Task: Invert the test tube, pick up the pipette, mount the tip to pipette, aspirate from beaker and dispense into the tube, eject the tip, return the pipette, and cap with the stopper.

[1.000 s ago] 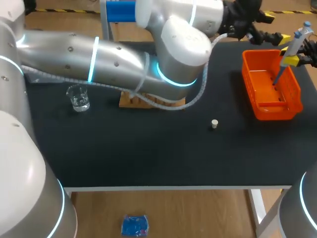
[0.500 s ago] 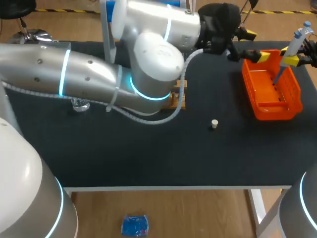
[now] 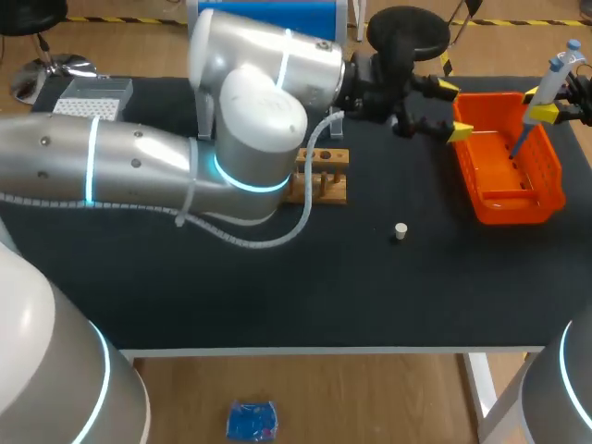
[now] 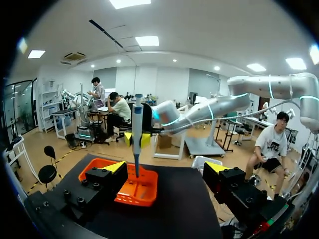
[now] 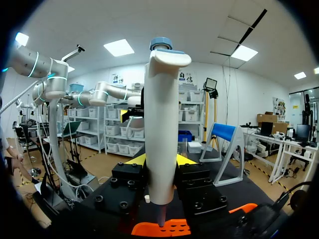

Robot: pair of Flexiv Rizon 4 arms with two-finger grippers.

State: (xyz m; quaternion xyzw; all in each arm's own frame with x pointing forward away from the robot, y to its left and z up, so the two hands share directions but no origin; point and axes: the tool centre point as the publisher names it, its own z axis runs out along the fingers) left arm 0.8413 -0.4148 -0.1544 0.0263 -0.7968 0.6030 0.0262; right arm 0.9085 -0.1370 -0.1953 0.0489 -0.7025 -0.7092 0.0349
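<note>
Our left gripper point(image 3: 453, 110) sits near the table's point(image 3: 277, 287) far edge, just left of the orange basket point(image 3: 509, 211), its 2 fingers spread wide with nothing between them. Across the basket, toward the table's far right corner, the pipette point(image 3: 546, 88) stands upright, thin end pointing down into the basket, clamped between the 2 fingers of our right gripper point(image 5: 160, 160). We judge the next move takes the open left fingers away from the pipette, back left and down over the table.

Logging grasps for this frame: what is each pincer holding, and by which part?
The right pincer holds the pipette by the lower part of its white body. The left pincer is open and empty.
</note>
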